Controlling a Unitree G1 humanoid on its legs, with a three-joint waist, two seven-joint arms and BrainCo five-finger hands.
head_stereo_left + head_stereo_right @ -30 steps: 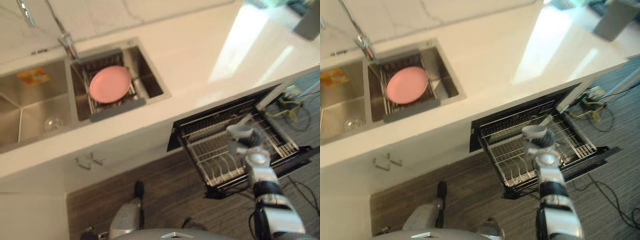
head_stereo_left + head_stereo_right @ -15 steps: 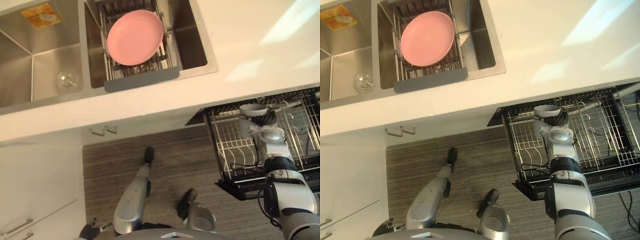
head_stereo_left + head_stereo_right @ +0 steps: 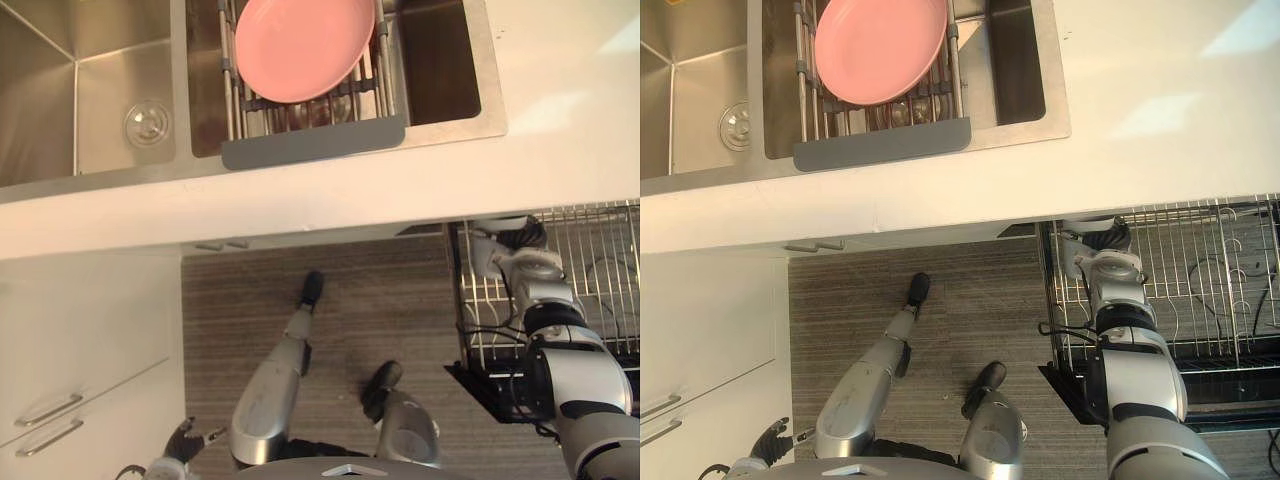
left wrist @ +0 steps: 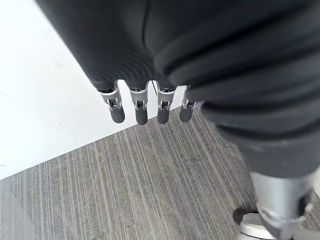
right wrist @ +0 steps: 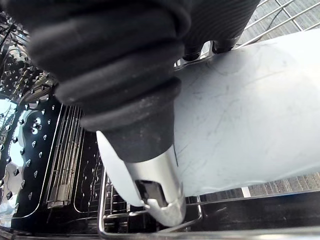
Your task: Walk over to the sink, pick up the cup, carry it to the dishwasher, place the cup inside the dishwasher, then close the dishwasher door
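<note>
Cup is in my right hand: thumb across its pale side, fingers wrapped round the far side, firm grip. It sits over the far-left corner of the pulled-out dishwasher rack, rim towards the countertop edge. Can't tell if the cup touches the wires. Rack's black perforated wall shows beside my thumb in the right wrist view.

Left hand hangs low at my side over the grey striped floor, fingers straight and relaxed, holding nothing, next to the white cabinet.

Sink is well apart from the cup, across the counter to the left. A pink plate lies on the drainer rack in the sink's right basin.
</note>
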